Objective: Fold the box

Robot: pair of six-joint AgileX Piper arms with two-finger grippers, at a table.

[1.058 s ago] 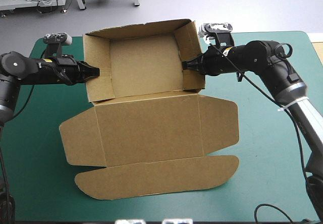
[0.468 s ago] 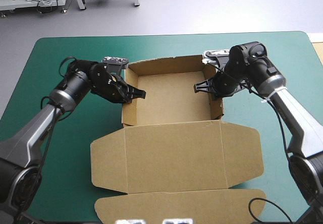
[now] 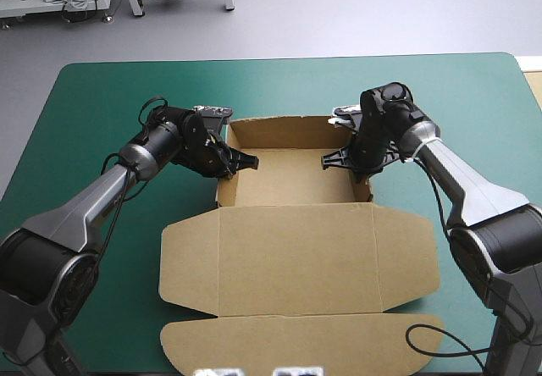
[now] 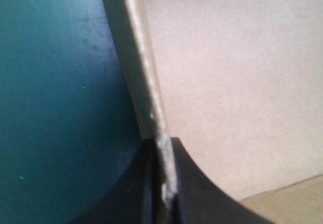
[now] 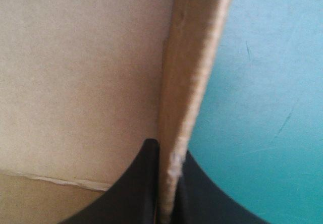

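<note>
**Brown box (image 3: 292,181) on the bench (image 3: 102,105), read from the robot's side outward.**

- **Nearest parts.** The curved tuck flap (image 3: 296,346) lies flat at the bench's near edge. Beyond it the lid panel (image 3: 296,262), with a side flap at each end, also lies flat on the teal-green cover.
- **Tray.** Farther on stands the open tray, near the middle of the bench, with its outer walls raised.
- **Left tool (image 3: 246,161).** It is clamped on the left side wall (image 3: 223,191), one black finger inside the tray and one outside. The left wrist view shows the board's edge pinched between the nearly closed fingers.
- **Right tool (image 3: 330,157).** It grips the right side wall (image 3: 366,188) in the same manner.
- **Far wall (image 3: 288,130).** It stands unheld between the two tools.

**Likely hazards.**
- Unequal motion of the two arms would skew the tray, or drag it and the loose lid across the cover.
- An outward pull could splay a side wall and undo its tuck.
- A hard pinch near the top edge may crease the board.
- If one tool lets go before the other, the freed wall may spring back.
</note>
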